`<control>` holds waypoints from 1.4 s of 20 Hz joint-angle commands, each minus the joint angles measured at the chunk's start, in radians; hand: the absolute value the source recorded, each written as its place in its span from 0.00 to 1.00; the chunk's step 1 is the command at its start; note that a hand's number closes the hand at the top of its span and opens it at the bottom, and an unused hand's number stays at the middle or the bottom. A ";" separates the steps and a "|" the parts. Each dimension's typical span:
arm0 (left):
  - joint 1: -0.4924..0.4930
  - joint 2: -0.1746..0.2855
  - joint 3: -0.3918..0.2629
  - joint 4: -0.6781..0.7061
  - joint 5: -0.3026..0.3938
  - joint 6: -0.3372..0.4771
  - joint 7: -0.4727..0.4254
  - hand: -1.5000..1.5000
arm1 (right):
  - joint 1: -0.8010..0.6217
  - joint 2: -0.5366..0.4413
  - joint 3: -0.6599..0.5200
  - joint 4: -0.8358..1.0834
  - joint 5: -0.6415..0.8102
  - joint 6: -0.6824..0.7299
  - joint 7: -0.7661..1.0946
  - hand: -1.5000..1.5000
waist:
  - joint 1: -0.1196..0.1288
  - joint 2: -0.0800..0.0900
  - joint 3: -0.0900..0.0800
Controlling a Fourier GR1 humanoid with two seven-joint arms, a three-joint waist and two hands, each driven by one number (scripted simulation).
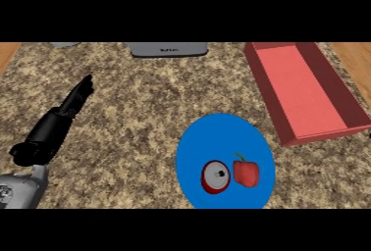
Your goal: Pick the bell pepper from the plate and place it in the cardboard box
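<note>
**Non-task items on the counter**

We record a speckled brown stone counter (130, 122) with wood-coloured strips (9, 51) at its left and right far corners. A grey appliance (168, 49) stands at the far edge, with a smaller grey object (64, 44) further left. A red-rimmed round item (215, 177) with a grey face lies low in view.

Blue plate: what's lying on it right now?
A red bell pepper and, left of it, a round red-rimmed grey object lie on the blue plate. Their undersides are hidden.

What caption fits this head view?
Bell pepper lies on the blue plate near the red box; left hand open at the view's left.
</note>
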 commanded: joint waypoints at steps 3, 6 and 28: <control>-0.015 -0.009 -0.006 0.008 -0.005 -0.022 -0.017 0.50 | 0.059 -0.130 0.084 -0.201 0.218 0.162 0.305 0.00 | 0.028 0.005 -0.003; -0.019 -0.019 -0.016 0.007 -0.023 -0.017 -0.019 0.50 | 0.033 -0.152 0.187 -0.268 0.276 0.233 0.446 0.00 | 0.043 0.006 -0.002; -0.054 -0.063 -0.011 0.032 -0.060 -0.033 -0.006 0.50 | -0.623 0.201 0.842 -0.013 0.430 0.553 1.239 0.00 | 0.053 0.003 0.001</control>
